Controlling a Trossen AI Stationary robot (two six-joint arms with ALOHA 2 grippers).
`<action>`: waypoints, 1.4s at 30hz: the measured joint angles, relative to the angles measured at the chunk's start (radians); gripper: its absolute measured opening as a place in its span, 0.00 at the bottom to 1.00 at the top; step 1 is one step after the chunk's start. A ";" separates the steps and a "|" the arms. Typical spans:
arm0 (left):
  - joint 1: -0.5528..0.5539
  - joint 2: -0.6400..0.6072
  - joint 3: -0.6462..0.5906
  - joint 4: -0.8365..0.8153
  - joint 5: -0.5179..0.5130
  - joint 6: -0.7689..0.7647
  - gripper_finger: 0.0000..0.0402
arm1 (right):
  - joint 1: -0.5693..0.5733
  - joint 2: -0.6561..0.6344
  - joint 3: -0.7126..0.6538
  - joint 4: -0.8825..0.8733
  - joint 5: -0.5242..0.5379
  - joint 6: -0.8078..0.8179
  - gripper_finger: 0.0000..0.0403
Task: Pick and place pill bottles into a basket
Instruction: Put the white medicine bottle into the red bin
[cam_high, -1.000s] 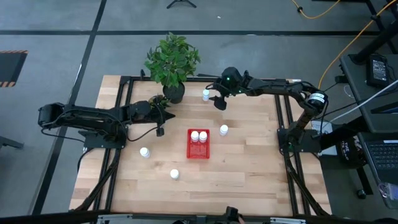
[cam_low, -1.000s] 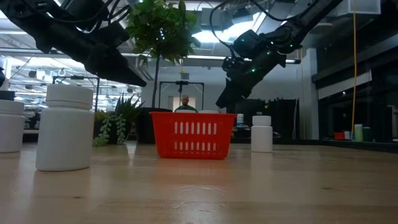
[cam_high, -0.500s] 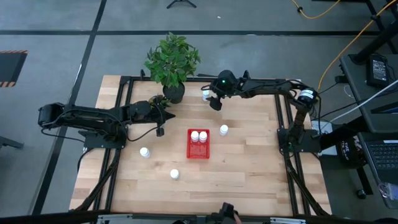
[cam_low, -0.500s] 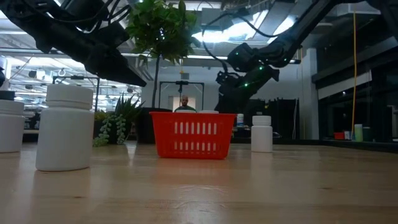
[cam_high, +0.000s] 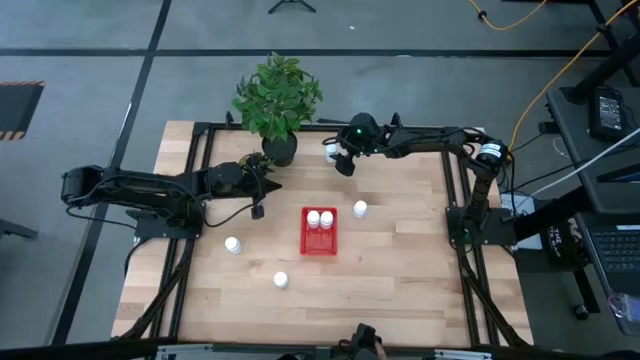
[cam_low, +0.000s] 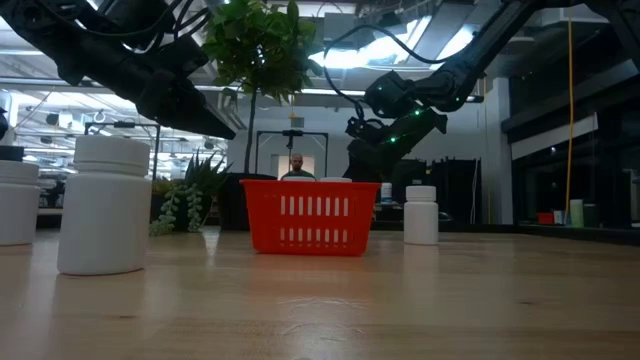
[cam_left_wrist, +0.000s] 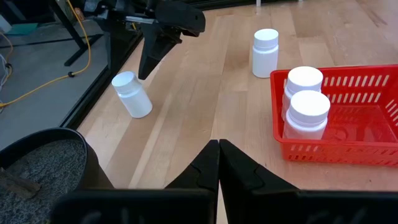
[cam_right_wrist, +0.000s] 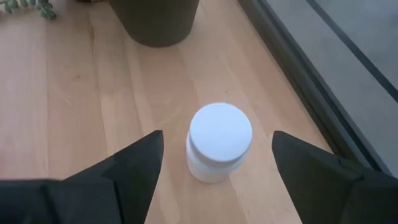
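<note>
Two pill bottles (cam_high: 320, 218) stand in the red basket (cam_high: 320, 245) at mid-table, four remain outside, and the right gripper (cam_right_wrist: 214, 155), spread wide, straddles the far-edge bottle (cam_right_wrist: 219, 142) while the left gripper (cam_left_wrist: 219, 163) waits clenched.

Far pill bottle (cam_low: 384, 216) mostly hidden behind basket (cam_low: 310, 214); leftmost bottle (cam_low: 17, 201) edge-cropped.

table (cam_high: 400, 250): pale wood, matt; basket (cam_left_wrist: 367, 118): red glossy plastic; pill bottles (cam_right_wrist: 219, 143): smooth white plastic
</note>
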 joint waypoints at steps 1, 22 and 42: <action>0.000 0.000 0.000 0.000 0.000 0.000 0.01 | 0.000 0.000 0.000 0.000 0.000 0.006 0.75; 0.000 0.000 0.000 0.014 0.000 0.008 0.01 | 0.001 0.007 0.000 -0.015 0.009 0.046 0.69; 0.000 0.000 0.000 0.014 -0.005 0.018 0.01 | 0.001 0.055 0.000 0.077 0.007 -0.009 0.69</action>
